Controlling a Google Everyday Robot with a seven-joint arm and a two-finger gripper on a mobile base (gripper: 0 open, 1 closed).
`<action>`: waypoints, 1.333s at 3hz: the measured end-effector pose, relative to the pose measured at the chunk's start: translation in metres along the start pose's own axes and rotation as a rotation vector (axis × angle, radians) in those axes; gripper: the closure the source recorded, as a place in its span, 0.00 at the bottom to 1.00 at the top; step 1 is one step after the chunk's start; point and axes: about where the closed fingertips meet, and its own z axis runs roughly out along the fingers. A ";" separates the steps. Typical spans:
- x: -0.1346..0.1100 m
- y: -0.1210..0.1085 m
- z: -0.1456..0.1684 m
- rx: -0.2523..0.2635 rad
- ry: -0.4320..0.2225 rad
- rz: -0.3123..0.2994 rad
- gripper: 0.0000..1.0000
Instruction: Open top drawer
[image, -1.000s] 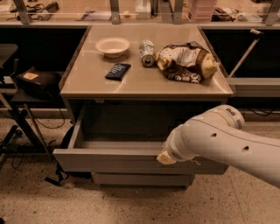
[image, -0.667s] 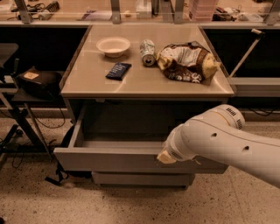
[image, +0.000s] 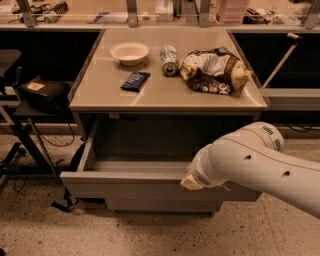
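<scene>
The top drawer (image: 125, 187) is the wide grey front panel under the tabletop. It stands pulled out toward the camera, and its inside (image: 145, 145) shows dark with nothing visible in it. My white arm (image: 250, 160) comes in from the right. Its gripper (image: 191, 183) sits at the drawer front's upper edge, right of the middle, mostly hidden behind the wrist. A shorter grey drawer front (image: 160, 205) shows below, closed.
On the beige tabletop (image: 100, 97) are a white bowl (image: 129, 52), a can on its side (image: 169, 60), a crumpled chip bag (image: 212, 71) and a dark blue packet (image: 135, 80). A black stand with cables (image: 35, 100) is at the left. The floor is speckled.
</scene>
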 end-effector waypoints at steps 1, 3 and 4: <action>0.006 0.005 -0.005 -0.005 0.005 -0.001 1.00; 0.011 0.011 -0.013 -0.012 0.012 -0.002 1.00; 0.011 0.010 -0.016 -0.012 0.012 -0.002 1.00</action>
